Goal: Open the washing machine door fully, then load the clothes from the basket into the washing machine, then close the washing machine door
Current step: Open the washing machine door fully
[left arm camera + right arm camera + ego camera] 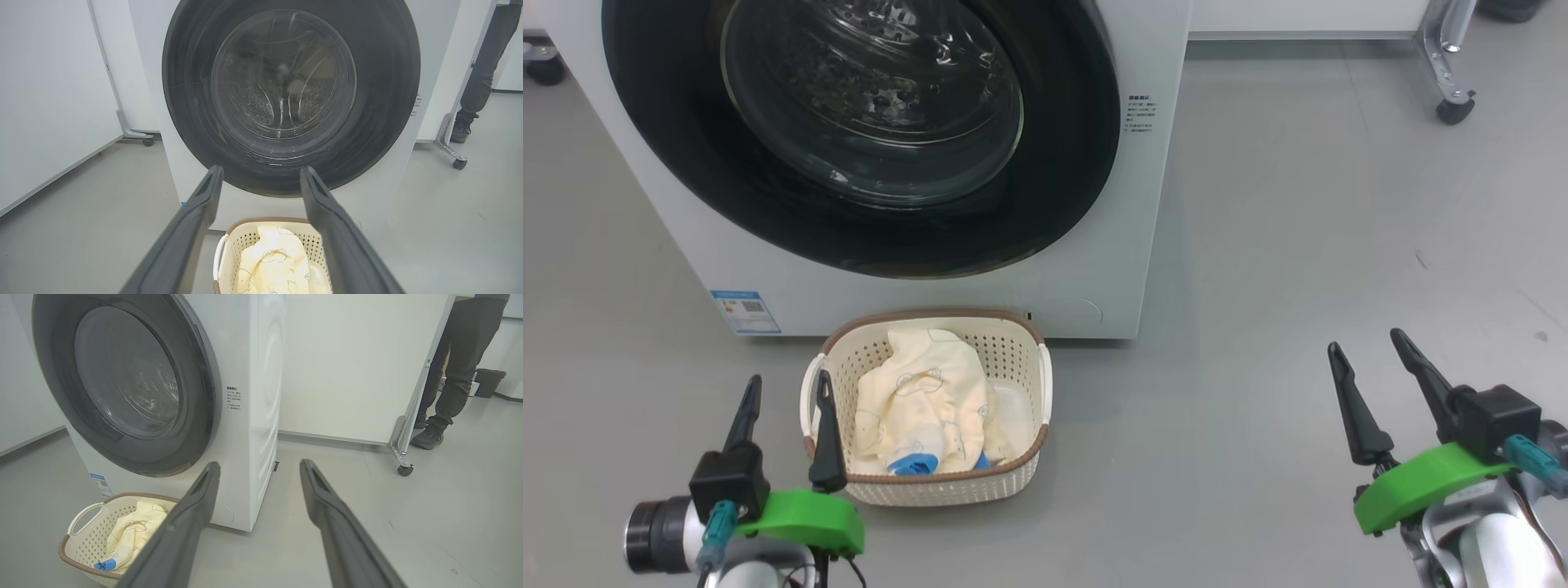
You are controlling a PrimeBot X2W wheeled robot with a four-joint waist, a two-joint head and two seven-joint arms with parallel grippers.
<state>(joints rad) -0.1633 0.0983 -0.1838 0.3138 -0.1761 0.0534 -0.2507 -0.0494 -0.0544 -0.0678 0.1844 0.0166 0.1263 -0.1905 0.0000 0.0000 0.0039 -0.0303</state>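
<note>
The washing machine point(1094, 269) stands white and square on the grey floor point(1298, 245). Its round door point(866, 122) lies shut, flat against the front, and the steel drum shows through the glass. In the right wrist view a person's legs point(453, 367) in dark trousers stand behind a white panel, well apart from the machine.

The basket point(931, 488) sits on the floor just in front of the machine's lower edge, below the door. The left gripper point(790, 378) hangs at the basket's left side, empty, with its two fingers spread apart. In the head view one finger crosses the basket's white handle, though contact cannot be told. The right gripper point(1365, 340) hangs over bare floor, well to the right of the basket, also empty with its fingers apart.

The clothes point(923, 400) lie heaped in the basket, pale yellow with faint bear outlines, and a blue piece point(913, 465) lies at the near end. A blue sticker point(745, 312) marks the machine's lower left corner.
</note>
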